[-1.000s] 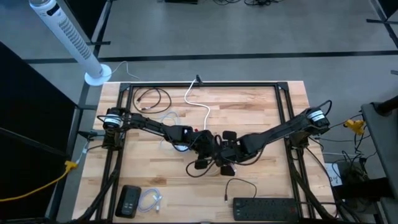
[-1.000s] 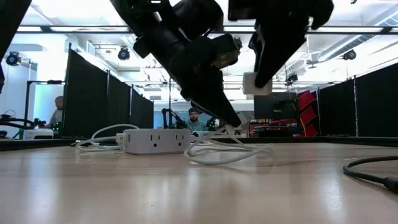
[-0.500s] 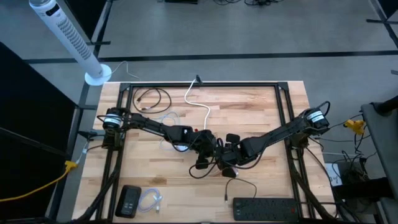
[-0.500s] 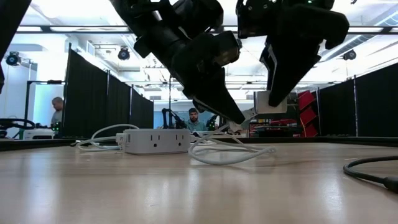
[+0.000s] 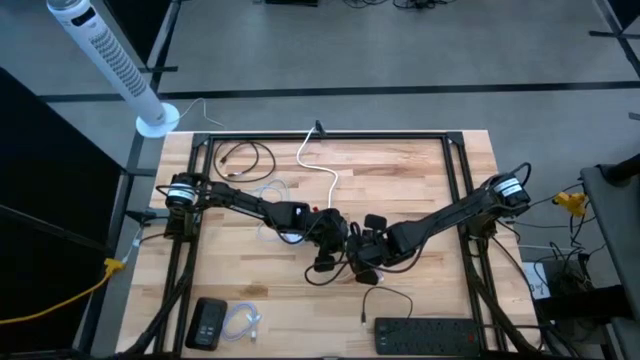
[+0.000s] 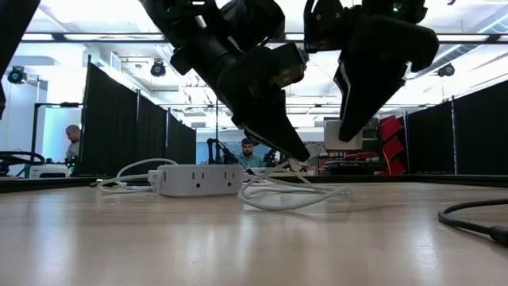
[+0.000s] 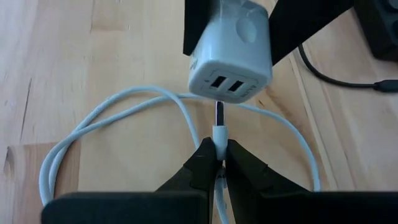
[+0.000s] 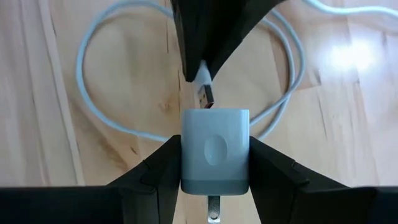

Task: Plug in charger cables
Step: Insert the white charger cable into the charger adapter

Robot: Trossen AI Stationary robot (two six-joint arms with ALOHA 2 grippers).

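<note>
Cable plug (image 7: 219,118), pinched in the left gripper (image 7: 219,163) above mid-table, points its long axis at the charger block (image 7: 231,53), just short of the twin ports. Right gripper (image 8: 214,163) clamps the block, ports facing the plug; white cable (image 7: 118,124) loops below.

One view looks straight down, one level along the table (image 6: 159,246), two close from the wrists.
</note>
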